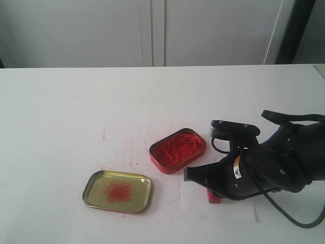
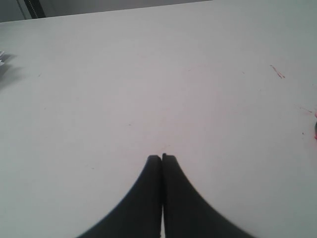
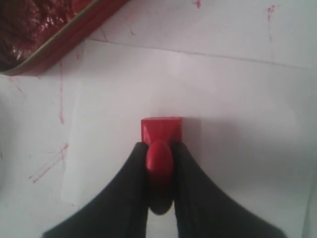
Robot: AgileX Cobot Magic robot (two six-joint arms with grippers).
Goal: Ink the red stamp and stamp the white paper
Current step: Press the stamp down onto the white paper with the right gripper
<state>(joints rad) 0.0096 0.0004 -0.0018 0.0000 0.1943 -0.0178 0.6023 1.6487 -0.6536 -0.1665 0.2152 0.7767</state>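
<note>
White tabletop (image 1: 76,112): matte, with thin red scratches and smears (image 1: 127,155) between the two tins.
Room: pale cabinet doors (image 1: 152,30) stood behind the far table edge.
Writing: small orange-and-white sticker (image 1: 236,168) on the right arm, too small to read.
Count: one red stamp (image 3: 161,130), one white paper (image 3: 237,99), one red ink tin (image 1: 177,150), one gold lid (image 1: 118,191), two grippers.
Stamp position: base down on the paper, just beside the ink tin.
Right gripper (image 3: 161,148): clenched on the stamp's round handle, one finger on each side.
Left gripper (image 2: 162,158): jaws pressed together, nothing between them, over bare table.
Lid: red smudge at its centre, well apart from the paper.
</note>
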